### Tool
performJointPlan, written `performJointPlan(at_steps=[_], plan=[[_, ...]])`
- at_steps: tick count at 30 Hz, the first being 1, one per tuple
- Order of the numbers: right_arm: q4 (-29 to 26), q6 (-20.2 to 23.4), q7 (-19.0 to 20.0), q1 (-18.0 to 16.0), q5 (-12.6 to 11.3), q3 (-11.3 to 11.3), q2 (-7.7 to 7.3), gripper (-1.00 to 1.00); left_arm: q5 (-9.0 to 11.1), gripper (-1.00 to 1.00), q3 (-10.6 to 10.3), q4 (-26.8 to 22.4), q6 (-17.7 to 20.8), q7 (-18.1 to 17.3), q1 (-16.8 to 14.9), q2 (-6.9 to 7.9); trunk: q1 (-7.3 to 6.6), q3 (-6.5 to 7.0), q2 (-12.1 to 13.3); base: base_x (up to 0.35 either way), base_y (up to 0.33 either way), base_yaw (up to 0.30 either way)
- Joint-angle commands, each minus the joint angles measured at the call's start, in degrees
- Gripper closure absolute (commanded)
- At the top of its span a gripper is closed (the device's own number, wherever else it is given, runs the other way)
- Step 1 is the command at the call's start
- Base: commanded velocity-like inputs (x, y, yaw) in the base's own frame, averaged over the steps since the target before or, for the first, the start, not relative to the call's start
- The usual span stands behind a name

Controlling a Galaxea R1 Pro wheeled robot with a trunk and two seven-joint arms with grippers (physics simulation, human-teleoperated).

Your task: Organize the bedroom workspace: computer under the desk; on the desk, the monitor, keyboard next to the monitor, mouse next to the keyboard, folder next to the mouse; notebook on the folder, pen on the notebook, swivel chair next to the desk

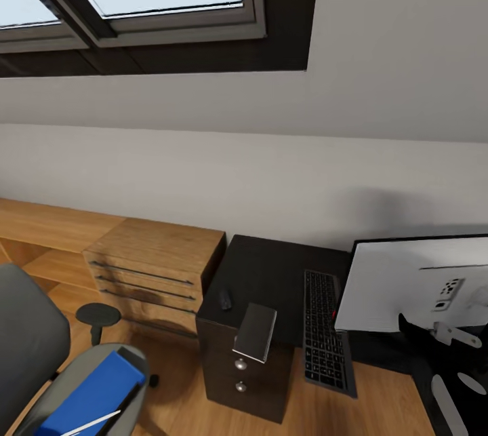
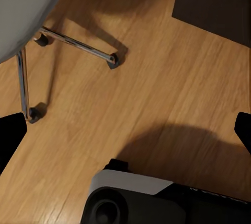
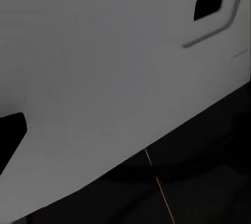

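The black desk (image 1: 271, 273) is standing against the far wall, with the light-wood chest (image 1: 152, 266) just to its left. The keyboard (image 1: 324, 334) is lying on the desk with its near end jutting over the edge, right beside the monitor (image 1: 407, 283), which is showing its white back. A small dark mouse (image 1: 224, 298) is sitting toward the desk's left side, and the grey notebook (image 1: 255, 332) is overhanging the near edge above the drawers. At near left the swivel chair (image 1: 30, 341) is carrying the blue folder (image 1: 95, 395), with the pen (image 1: 91, 424) resting on it. The left gripper (image 2: 128, 130) is hanging wide open over the wooden floor (image 2: 157, 93), holding nothing. The right gripper (image 3: 63, 130) is sitting close against the monitor's back; I cannot tell how far open it is.
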Motion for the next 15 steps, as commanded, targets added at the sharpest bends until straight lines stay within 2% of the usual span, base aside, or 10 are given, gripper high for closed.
performJointPlan(at_steps=[1, 5, 15], plan=[[-0.05, 0.04, -0.14, -0.04, -0.55, 0.06, -0.02, -1.0, 0.51, -1.0, -0.49, 0.02, -0.26, 0.38, -0.07, 0.04, 0.05, -0.12, -0.11, 0.183, 0.0, 0.0], [-1.21, 0.04, -0.13, -0.04, -0.55, 0.06, -0.02, -1.0, 0.62, -1.0, -0.3, 0.02, -0.18, 0.37, -0.07, 0.15, 0.05, -0.12, -0.11, 0.06, 0.0, -0.091], [-1.63, 0.07, -0.1, -0.04, -0.55, 0.08, -0.02, -1.0, 0.67, -1.0, -0.2, 0.02, -0.22, 0.44, -0.07, 0.11, 0.05, -0.12, -0.11, 0.004, 0.0, -0.253]])
